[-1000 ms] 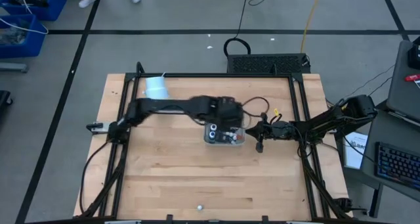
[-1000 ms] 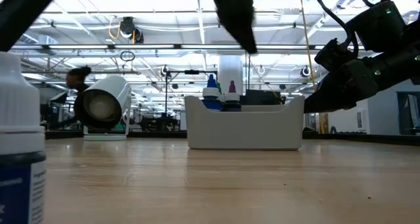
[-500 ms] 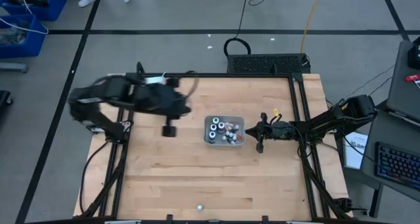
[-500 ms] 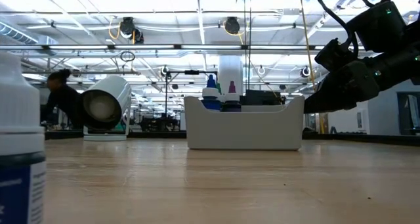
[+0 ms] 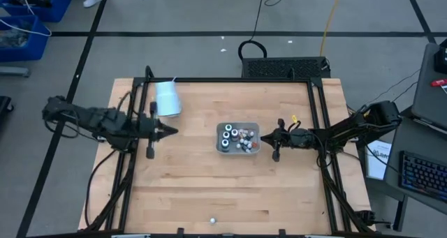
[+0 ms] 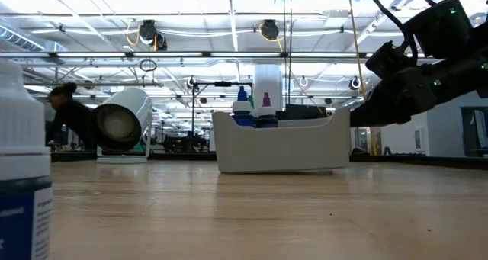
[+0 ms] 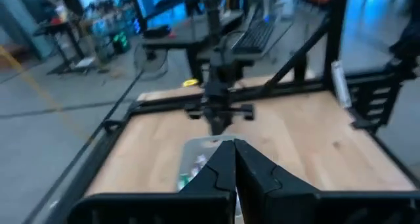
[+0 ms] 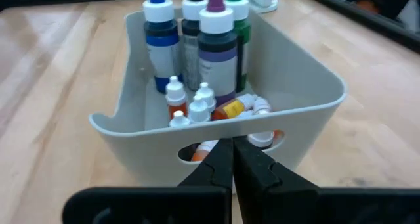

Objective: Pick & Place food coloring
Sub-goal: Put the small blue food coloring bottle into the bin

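Note:
The food coloring bottles (image 8: 216, 46) stand and lie inside a pale grey rectangular tray (image 5: 239, 149) in the middle of the table. One more bottle (image 5: 212, 221) stands alone near the front edge and shows large in the low view (image 6: 21, 176). My right gripper (image 5: 266, 141) is shut at the tray's right end. My left gripper (image 5: 170, 131) is shut, holds nothing, and hangs over the table's left part, pointing at the tray (image 7: 197, 163). My right gripper has its shut fingertips (image 8: 223, 159) against the tray's end wall at the handle hole (image 8: 190, 152), coming in nearly level from the table's right. Whether the tips reach into the hole, I cannot tell. In the low view that end of the tray (image 6: 335, 167) sits slightly raised.
A pale blue-white cup (image 5: 167, 98) lies on its side at the far left of the table, its mouth toward the front (image 6: 122, 123). Black frame rails (image 5: 318, 126) run along the table's left, right and far edges. Bare wood lies between the tray and the front edge.
My left arm has swung back from above the tray toward the table's left edge, folding in on itself. The tray has tipped a little, the end by my right gripper now slightly higher.

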